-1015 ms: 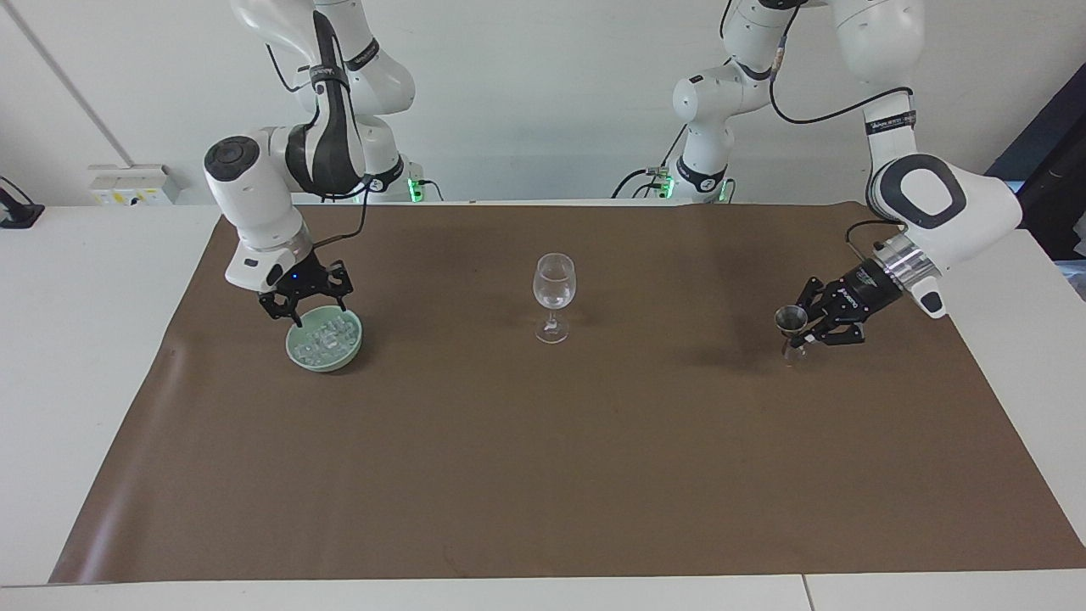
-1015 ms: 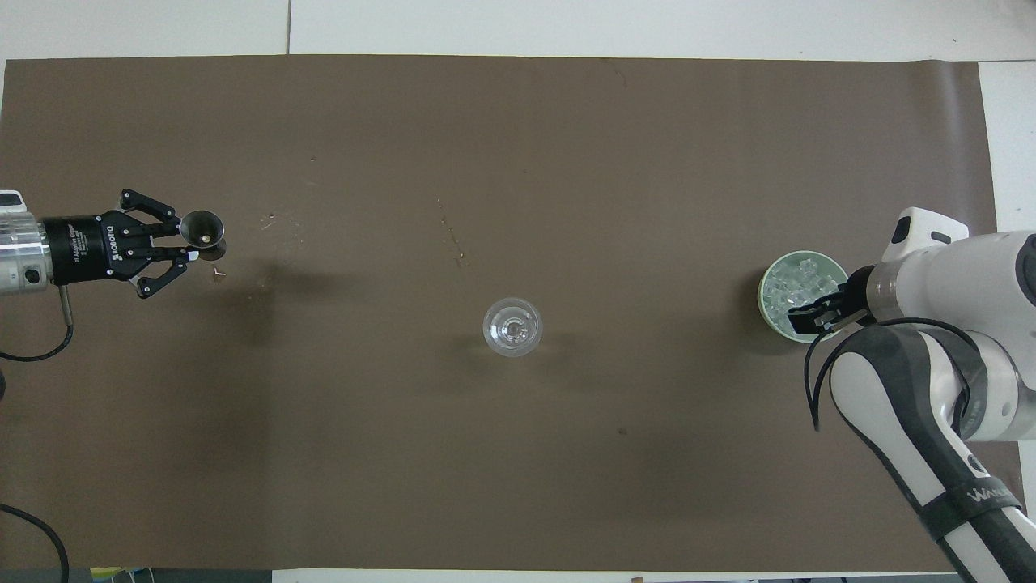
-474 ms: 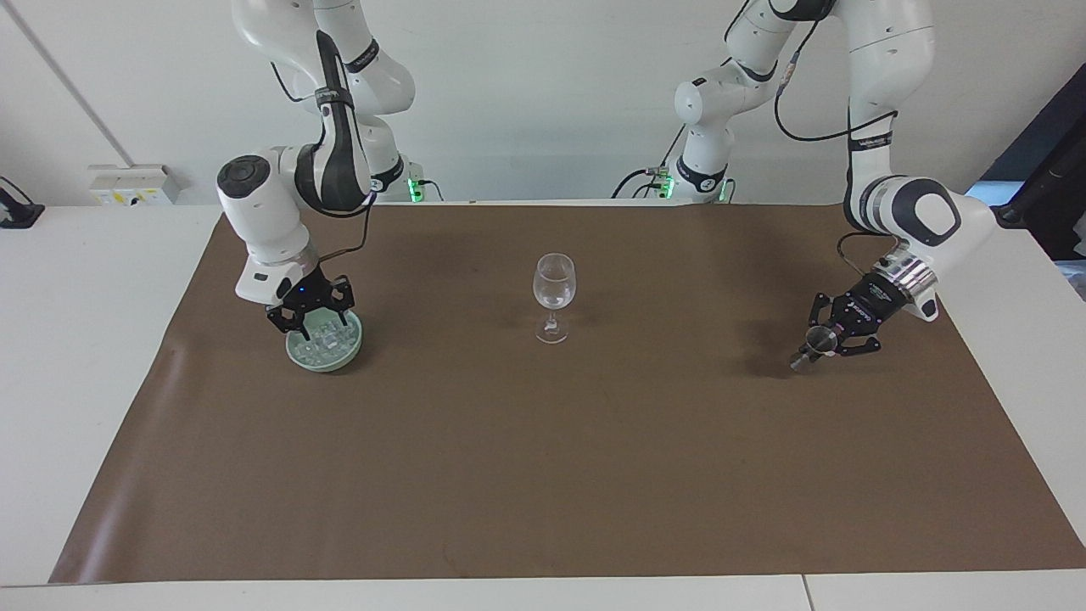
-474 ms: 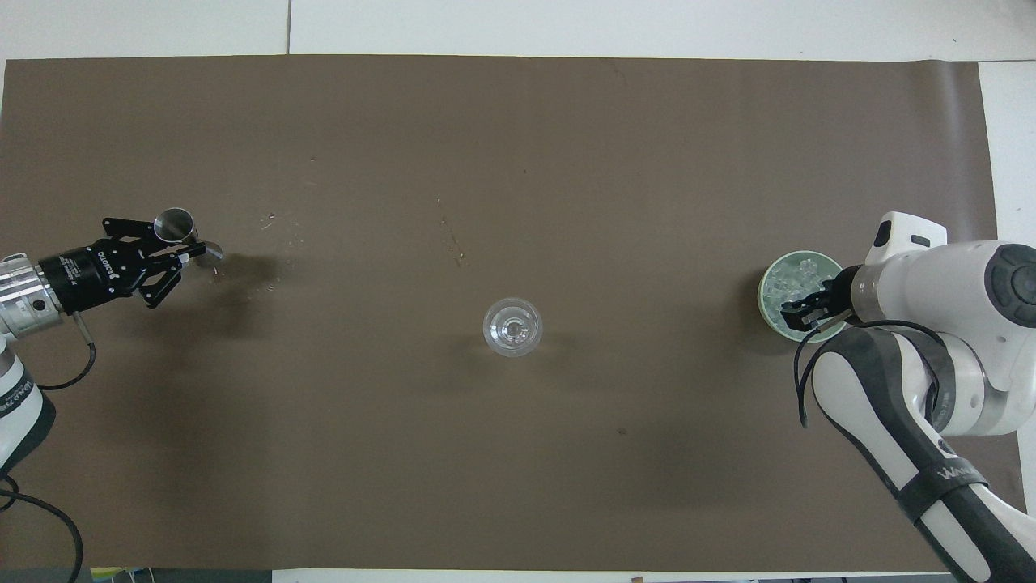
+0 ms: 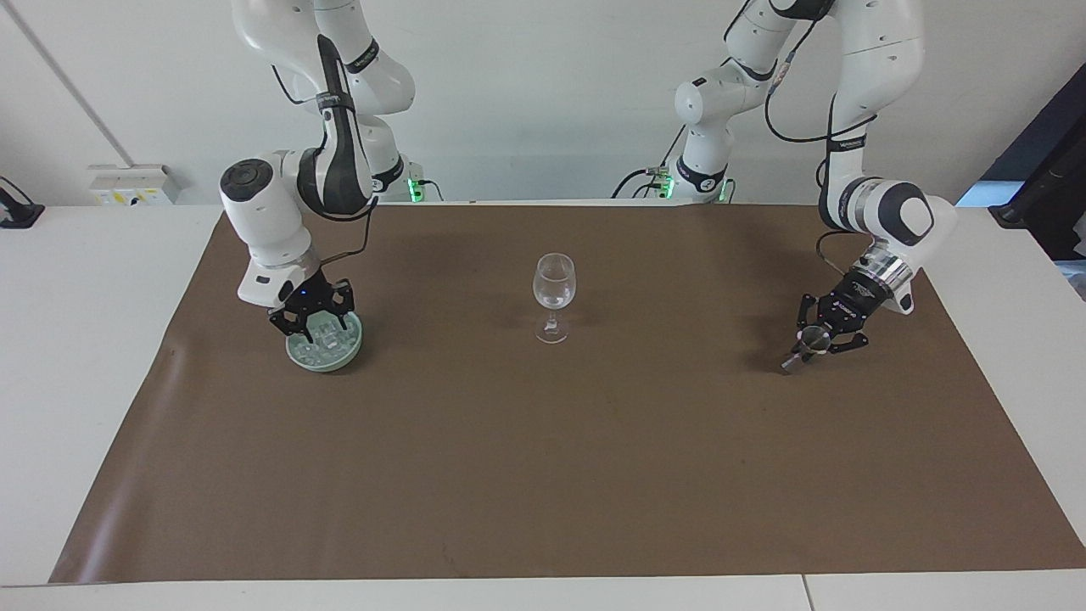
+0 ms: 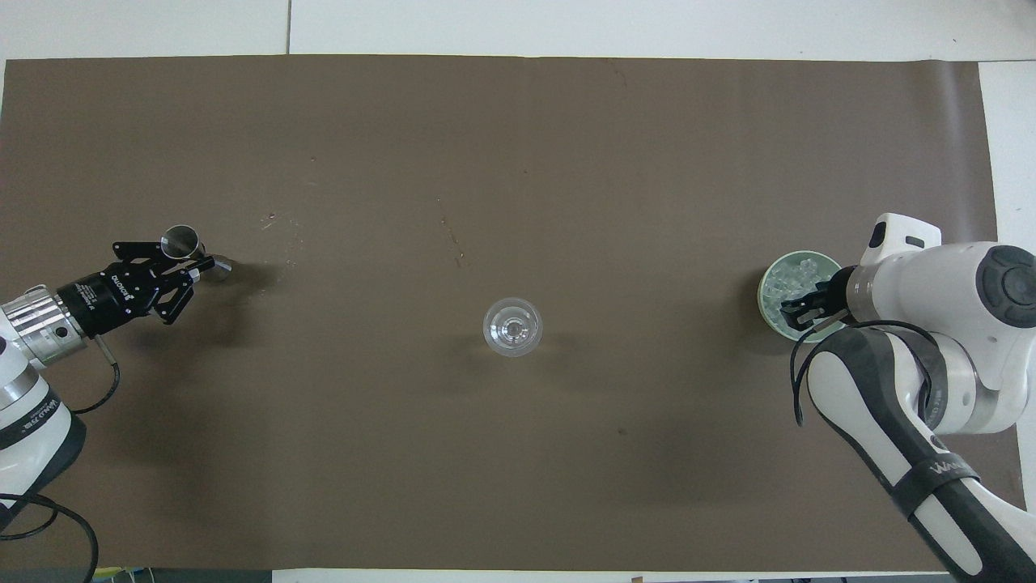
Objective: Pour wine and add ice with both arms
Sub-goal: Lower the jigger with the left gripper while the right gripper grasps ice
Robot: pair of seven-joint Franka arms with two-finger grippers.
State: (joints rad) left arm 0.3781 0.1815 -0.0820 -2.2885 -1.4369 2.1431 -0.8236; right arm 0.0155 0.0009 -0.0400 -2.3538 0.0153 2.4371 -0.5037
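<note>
A clear stemmed wine glass (image 5: 553,288) (image 6: 512,326) stands upright mid-mat. My left gripper (image 5: 816,342) (image 6: 190,261), low over the mat at the left arm's end, is shut on the small steel jigger (image 5: 802,352) (image 6: 180,240). The jigger is tilted, its lower end at or just above the mat. My right gripper (image 5: 312,327) (image 6: 800,311) is open, with its fingers reaching down into the pale green bowl (image 5: 297,356) (image 6: 765,285) among the clear ice cubes (image 5: 333,344) (image 6: 789,278). I cannot tell whether a cube lies between the fingers. No liquid can be made out.
A brown mat (image 5: 543,475) covers most of the white table (image 5: 85,339). A power strip (image 5: 131,182) sits on the table at the right arm's end, near the wall. The right arm's elbow (image 6: 906,405) hangs over the mat's corner nearest the robots.
The left gripper has swung and lowered, tipping the jigger from upright to tilted. The right gripper has come down from over the bowl's rim into the bowl.
</note>
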